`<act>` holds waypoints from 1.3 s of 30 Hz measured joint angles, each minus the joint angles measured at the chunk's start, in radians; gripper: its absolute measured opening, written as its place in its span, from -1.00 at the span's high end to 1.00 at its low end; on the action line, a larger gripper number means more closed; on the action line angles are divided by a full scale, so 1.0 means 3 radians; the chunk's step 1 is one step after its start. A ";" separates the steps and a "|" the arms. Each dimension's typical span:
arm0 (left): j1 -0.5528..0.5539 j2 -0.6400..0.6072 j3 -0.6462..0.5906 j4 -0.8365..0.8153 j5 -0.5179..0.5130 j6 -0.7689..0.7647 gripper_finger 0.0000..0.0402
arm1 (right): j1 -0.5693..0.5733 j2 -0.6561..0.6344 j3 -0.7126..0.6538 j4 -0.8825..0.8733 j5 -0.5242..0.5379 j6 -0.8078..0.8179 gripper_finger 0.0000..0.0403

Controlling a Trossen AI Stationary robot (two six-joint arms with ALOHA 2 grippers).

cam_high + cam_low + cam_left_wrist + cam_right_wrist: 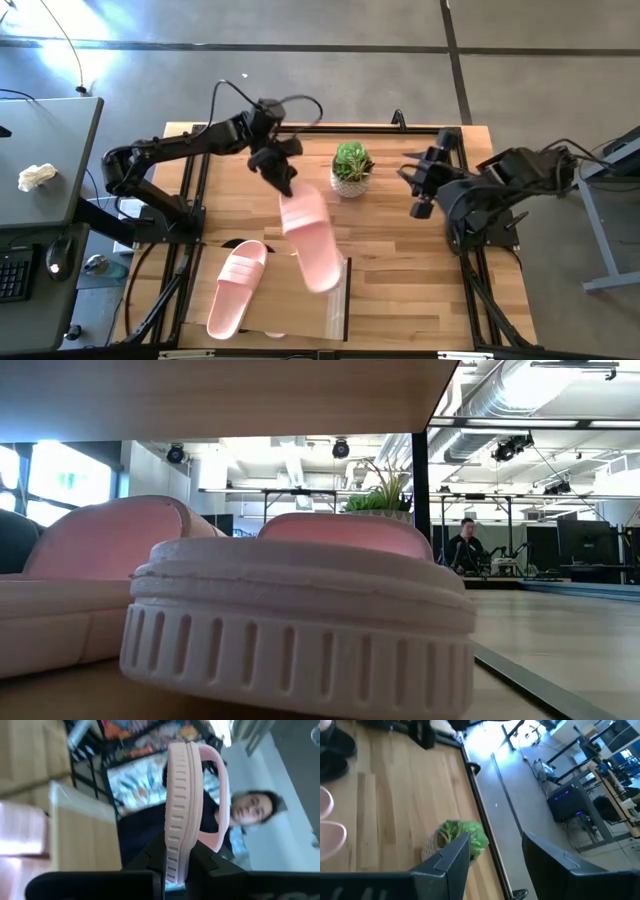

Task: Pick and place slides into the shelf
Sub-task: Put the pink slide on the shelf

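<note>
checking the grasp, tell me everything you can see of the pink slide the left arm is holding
The held pink slide is light pink, foam-like, with a ribbed sole edge and a wide strap. The left gripper is shut on one end, its fingers pinching the sole. It hangs in the air, tilted, above the shelf's edge, touching nothing else visible.

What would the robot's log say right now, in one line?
left gripper: shut on pink slide, held above shelf | right gripper: open, waiting beside plant | another pink slide lying on shelf
</note>
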 joint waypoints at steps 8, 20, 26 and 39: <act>-0.0249 0.0000 0.0000 -0.0331 -0.0006 0.0271 0.86 | -0.0195 0.0213 0.0000 -0.0042 -0.0031 -0.0172 0.15; -0.0153 -0.0003 0.0000 -0.2517 -0.1151 0.2328 0.86 | -0.0528 0.0290 0.0000 0.0025 -0.0374 -0.0132 0.15; -0.0143 0.0014 0.0215 -0.3341 -0.1701 0.3187 0.89 | -0.0699 0.0290 0.0000 0.0402 -0.0489 -0.0520 0.15; -0.0504 0.0329 0.0339 -0.3772 -0.1895 0.3574 0.85 | -0.0947 0.0435 0.0000 0.0678 -0.1475 -0.0606 0.15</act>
